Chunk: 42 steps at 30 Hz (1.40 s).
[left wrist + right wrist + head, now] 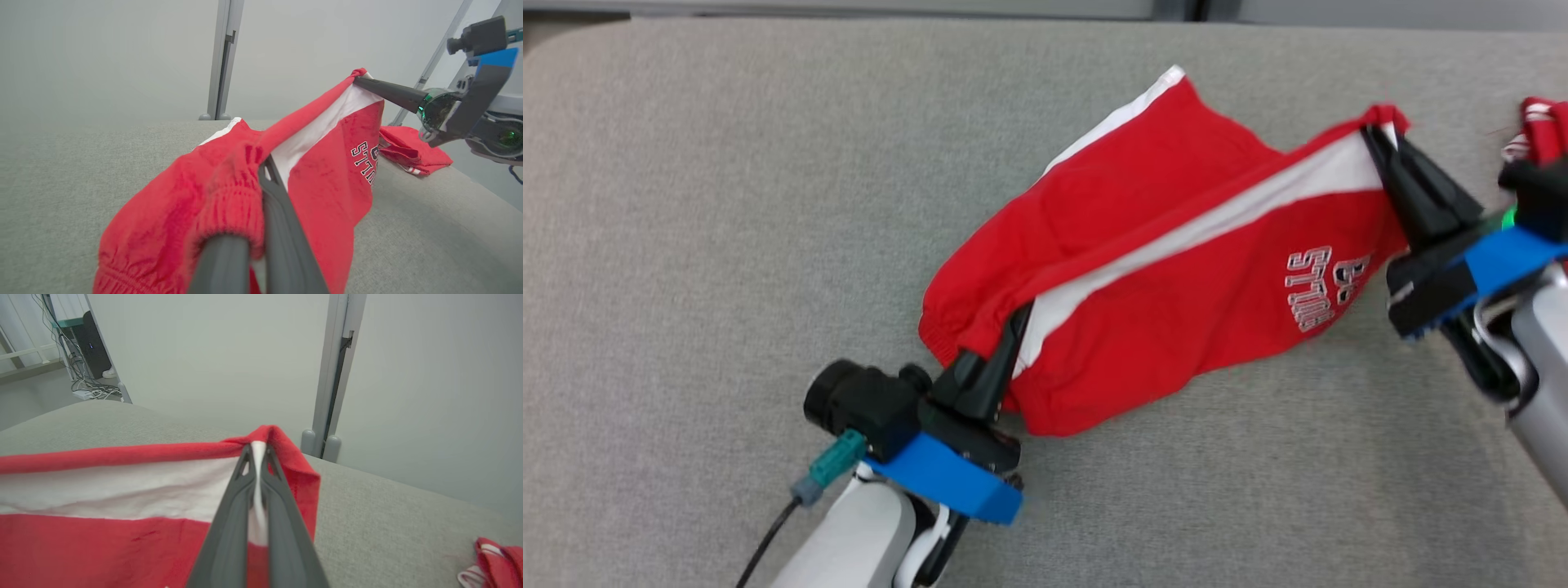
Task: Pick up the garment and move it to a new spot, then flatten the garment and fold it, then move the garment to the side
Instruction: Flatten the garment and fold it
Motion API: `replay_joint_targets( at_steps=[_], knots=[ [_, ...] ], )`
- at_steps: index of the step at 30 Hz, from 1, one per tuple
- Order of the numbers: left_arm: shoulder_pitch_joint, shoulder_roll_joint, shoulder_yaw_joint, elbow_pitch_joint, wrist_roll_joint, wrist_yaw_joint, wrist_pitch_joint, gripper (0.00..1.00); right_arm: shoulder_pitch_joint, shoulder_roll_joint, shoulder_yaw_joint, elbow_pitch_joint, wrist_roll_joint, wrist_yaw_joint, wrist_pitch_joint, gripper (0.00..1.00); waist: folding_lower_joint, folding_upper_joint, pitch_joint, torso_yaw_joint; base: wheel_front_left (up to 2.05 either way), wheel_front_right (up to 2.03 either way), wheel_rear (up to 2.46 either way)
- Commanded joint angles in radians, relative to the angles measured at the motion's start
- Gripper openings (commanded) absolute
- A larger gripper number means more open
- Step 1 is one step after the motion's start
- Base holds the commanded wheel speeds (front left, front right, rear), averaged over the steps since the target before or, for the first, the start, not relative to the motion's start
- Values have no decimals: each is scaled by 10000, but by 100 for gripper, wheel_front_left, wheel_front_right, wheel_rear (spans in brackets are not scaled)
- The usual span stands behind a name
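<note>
Red garment (1176, 310) held over the bench (686, 204) — left gripper (1018, 324) clamped on its elasticated end, right gripper (1374, 139) clamped on the opposite corner — so the white stripe (1176, 237) ran taut between them, presumably to spread the cloth flat.

The left arm (858, 531) and right arm (1543, 392) are smooth and pale grey. The left end effector (1019, 317) and right end effector (1376, 139) are black, each with two long dark fingers and a bright blue plate (947, 482) behind it. By the left one sit a round black camera (858, 404), a teal plug (837, 459) and a thin black cable (764, 547). A little green light (1508, 218) glows on the right one
</note>
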Motion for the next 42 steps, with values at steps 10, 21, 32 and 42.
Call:
replay_joint_targets(
  at_steps=[10,21,32,42],
  knots=[
    [-993,-325,732,182,148,-3,-45,0,-3361,555,2015,2578,628,2,-28,0,-2,-2,1175,775,0,0,0],
    [-1464,-874,1086,601,281,-3,-46,0,-5168,1148,3612,4591,1191,2,10,0,-2,-2,1830,1211,0,0,0],
    [-1626,-1140,1282,1442,394,-3,-46,100,-5364,1120,4633,5452,1798,2,-39,100,-2,-2,1829,1222,0,0,0],
    [-590,-1096,1578,1178,860,-3,-46,100,-4406,377,4747,5308,2174,2,-47,100,-2,-2,1231,1232,0,0,0]
  ],
)
